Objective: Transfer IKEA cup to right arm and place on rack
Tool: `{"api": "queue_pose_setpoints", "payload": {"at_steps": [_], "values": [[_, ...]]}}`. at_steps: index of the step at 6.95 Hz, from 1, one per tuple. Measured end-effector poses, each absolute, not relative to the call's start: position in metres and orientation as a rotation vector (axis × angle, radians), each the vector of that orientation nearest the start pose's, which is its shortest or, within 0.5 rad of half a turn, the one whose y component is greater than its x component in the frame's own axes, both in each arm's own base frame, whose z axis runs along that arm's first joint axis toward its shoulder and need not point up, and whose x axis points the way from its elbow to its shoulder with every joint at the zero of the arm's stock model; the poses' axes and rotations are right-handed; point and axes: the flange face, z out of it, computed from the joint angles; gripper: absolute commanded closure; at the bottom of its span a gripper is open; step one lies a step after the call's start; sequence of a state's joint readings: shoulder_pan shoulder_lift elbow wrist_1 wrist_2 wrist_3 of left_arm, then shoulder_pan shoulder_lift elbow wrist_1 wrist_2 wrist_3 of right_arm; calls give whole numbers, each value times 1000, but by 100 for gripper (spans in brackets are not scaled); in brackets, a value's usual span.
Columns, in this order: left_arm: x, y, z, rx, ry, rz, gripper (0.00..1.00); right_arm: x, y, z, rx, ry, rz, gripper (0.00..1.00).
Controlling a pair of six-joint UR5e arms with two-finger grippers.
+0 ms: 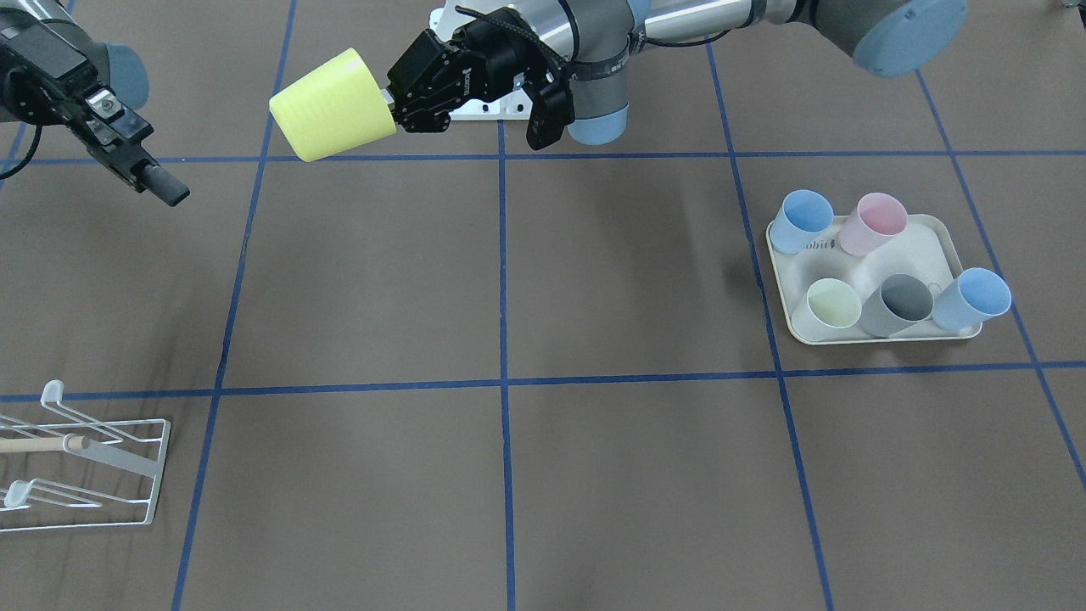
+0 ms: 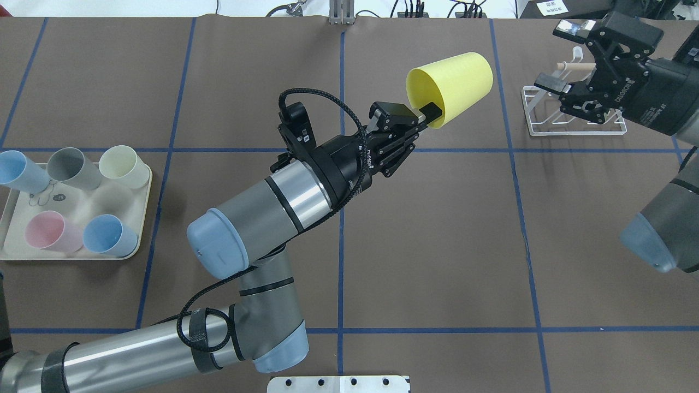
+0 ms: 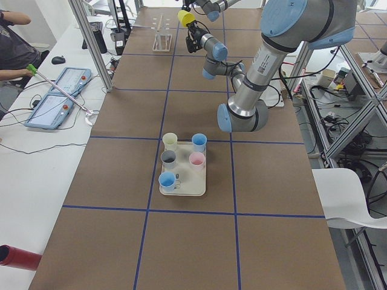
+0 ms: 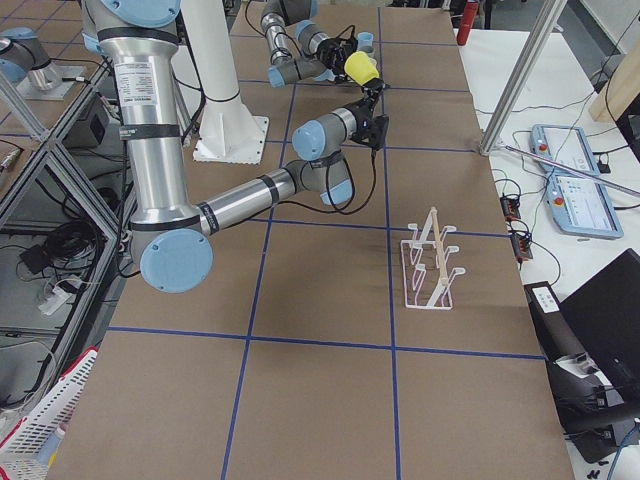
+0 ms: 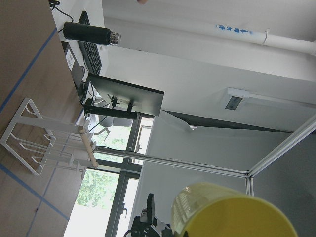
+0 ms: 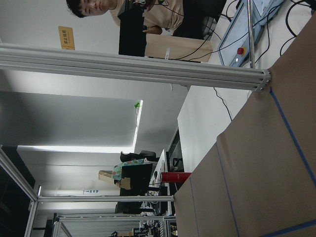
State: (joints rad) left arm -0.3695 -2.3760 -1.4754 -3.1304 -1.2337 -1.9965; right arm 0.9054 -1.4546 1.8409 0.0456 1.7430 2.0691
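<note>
A yellow IKEA cup (image 2: 453,84) hangs on its side in the air above the table. My left gripper (image 2: 427,113) is shut on its rim, one finger inside the cup and one outside. The same cup (image 1: 333,105) points toward my right gripper (image 1: 140,142), which stands open with nothing in it, a short gap away. In the overhead view the right gripper (image 2: 558,55) hovers above the white wire rack (image 2: 573,117). That rack (image 1: 93,462) sits on the table with its wooden dowel. The left wrist view catches the cup (image 5: 232,215) and the rack (image 5: 44,143).
A cream tray (image 2: 13,224) on the robot's left holds several pastel cups, including a pink cup (image 2: 52,232) and a grey cup (image 2: 71,166). Blue tape lines cross the brown table. A person (image 3: 15,42) sits beyond the far edge by tablets.
</note>
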Motion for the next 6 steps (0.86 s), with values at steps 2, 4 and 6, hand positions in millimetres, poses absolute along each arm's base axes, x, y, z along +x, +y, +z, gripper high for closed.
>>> {"api": "queue_pose_setpoints", "payload": {"at_steps": [2, 4, 6], "values": [[504, -379, 71, 123, 2374, -788, 100, -218, -429, 285, 286, -2091, 706, 1], [488, -397, 92, 120, 2383, -822, 100, -245, -428, 263, 269, -2121, 705, 1], [461, -426, 118, 123, 2385, -874, 100, -260, -436, 234, 265, -2121, 707, 1]]}}
